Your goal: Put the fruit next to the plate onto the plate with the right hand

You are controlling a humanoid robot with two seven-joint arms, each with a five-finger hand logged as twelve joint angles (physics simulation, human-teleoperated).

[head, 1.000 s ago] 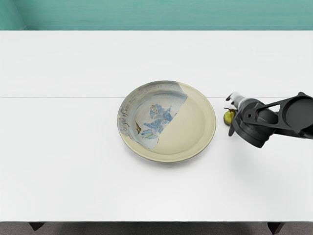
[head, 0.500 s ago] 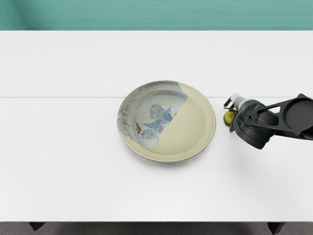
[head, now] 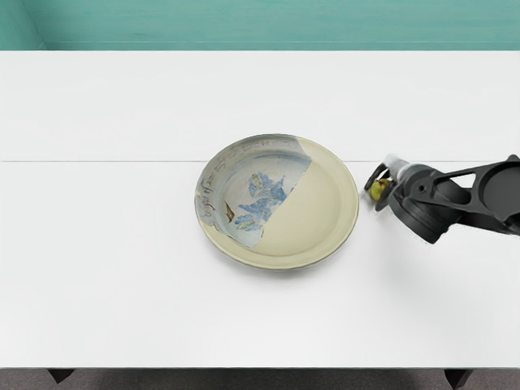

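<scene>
A shallow ceramic plate (head: 325, 213), cream with a blue-grey painted left half, lies at the middle of the white table. Just right of its rim is a small yellow-green fruit (head: 377, 191), mostly covered by dark fingers (head: 376, 173). My right hand (head: 379, 188) comes in from the right edge on a black arm, and its fingers are curled around the fruit. Only a sliver of the fruit shows between them. I cannot tell whether the fruit still touches the table. The left arm does not show.
The white table (head: 122, 268) stretches wide on all sides of the plate. A teal wall (head: 260, 20) runs behind its far edge. The table's front edge lies near the bottom of the picture.
The right hand has shifted slightly up and right, and its fingers have closed tighter round the fruit, which now shows less and sits a little higher in the picture.
</scene>
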